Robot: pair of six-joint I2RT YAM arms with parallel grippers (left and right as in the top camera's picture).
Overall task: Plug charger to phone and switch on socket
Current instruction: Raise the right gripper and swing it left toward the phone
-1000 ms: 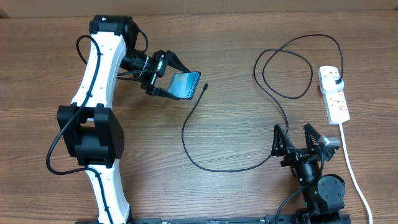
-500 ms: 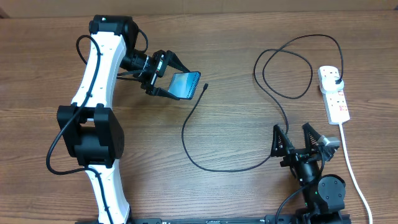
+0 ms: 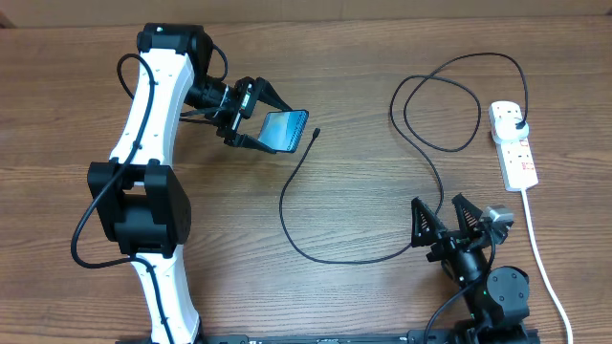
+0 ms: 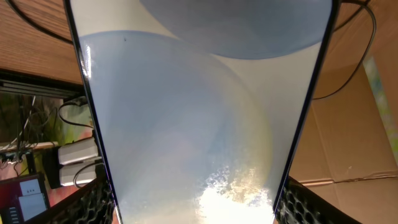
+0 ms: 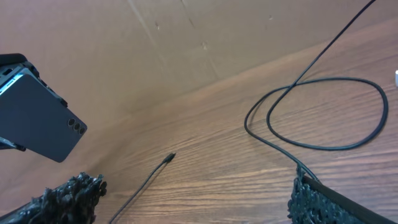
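My left gripper [image 3: 253, 122] is shut on the phone [image 3: 285, 130], holding it off the table at the upper middle left. Its light blue screen fills the left wrist view [image 4: 199, 124]; its dark back shows in the right wrist view [image 5: 40, 118]. The black charger cable [image 3: 296, 196] curves across the table, with its connector tip [image 3: 315, 133] just right of the phone, also seen in the right wrist view [image 5: 169, 158]. Its white plug [image 3: 517, 125] sits in the white socket strip [image 3: 513, 146] at far right. My right gripper [image 3: 442, 222] is open and empty, low near the cable's bend.
The socket's thick white cord [image 3: 535, 248] runs down the right side toward the front edge. The charger cable makes a loop [image 3: 435, 110] at the upper right. Cardboard [image 5: 186, 37] stands behind the table.
My right gripper has shifted slightly left and tilted. The left arm and phone have not moved.
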